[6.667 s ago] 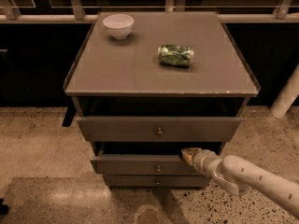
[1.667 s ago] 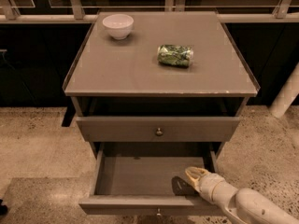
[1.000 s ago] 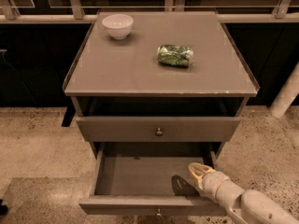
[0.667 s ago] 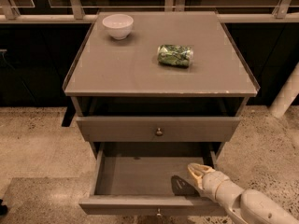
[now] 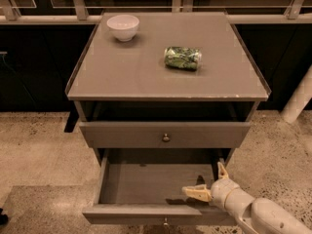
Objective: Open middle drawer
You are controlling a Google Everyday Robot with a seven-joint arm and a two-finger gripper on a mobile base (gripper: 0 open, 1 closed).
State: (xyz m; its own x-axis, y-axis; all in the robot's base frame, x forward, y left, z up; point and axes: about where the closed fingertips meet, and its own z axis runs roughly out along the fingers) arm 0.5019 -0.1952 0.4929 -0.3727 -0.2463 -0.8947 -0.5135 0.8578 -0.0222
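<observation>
The arm [image 5: 265, 217] comes in from the 5 o'clock corner. Its gripper [image 5: 209, 182] sits at the right front corner of the middle drawer [image 5: 141, 213], just inside the front panel. The fingers are spread apart and hold nothing: one finger [image 5: 196, 193] points toward 9 o'clock over the drawer floor, and the other rises toward 12 o'clock beside the right wall.

The middle drawer is pulled well out of the cabinet toward 6 o'clock. Its long axis runs from 9 to 3 o'clock, and its open mouth faces up, showing a plain grey, bare floor. Its knob [image 5: 165, 223] is at the bottom edge of the view, in the middle of the front panel.

Behind and above it is the top drawer [image 5: 122, 134], whose front also runs from 9 to 3 o'clock. It has a small round knob [image 5: 166, 137] at its centre and a dark gap above it.

Farther back is the grey cabinet top [image 5: 136, 77]. A green packet [image 5: 183, 57] lies on its side just right of the top's centre. A white bowl [image 5: 123, 27] stands upright at 11 o'clock, near the far left corner, well apart from the packet.
</observation>
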